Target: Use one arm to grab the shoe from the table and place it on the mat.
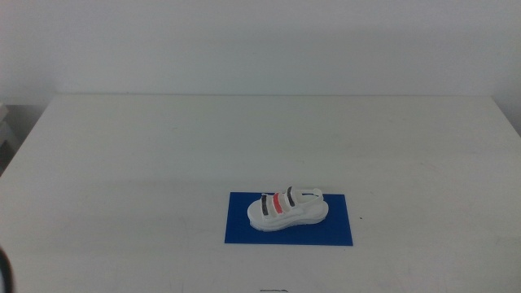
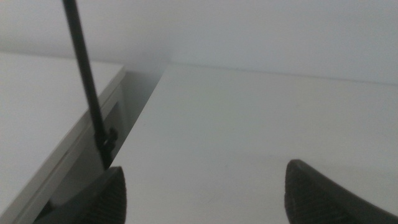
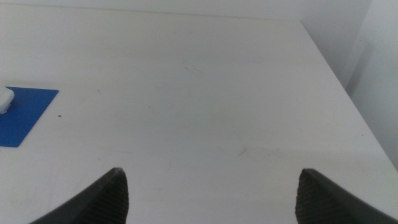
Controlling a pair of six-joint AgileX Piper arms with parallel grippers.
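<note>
The white shoe [image 1: 288, 209] with two black straps and a red one lies on its sole on the dark blue mat [image 1: 244, 232], near the front of the white table [image 1: 163, 155]. No arm reaches into the middle view. In the right wrist view a corner of the mat [image 3: 22, 112] and a sliver of the shoe [image 3: 5, 99] show far from my right gripper [image 3: 208, 193], which is open over bare table. My left gripper [image 2: 205, 193] is open too, above the table near its edge, holding nothing.
A thin black rod [image 2: 87, 81] stands by the table's edge in the left wrist view, with a gap and a lower white surface [image 2: 37, 106] beside it. The table's right edge [image 3: 339, 81] shows in the right wrist view.
</note>
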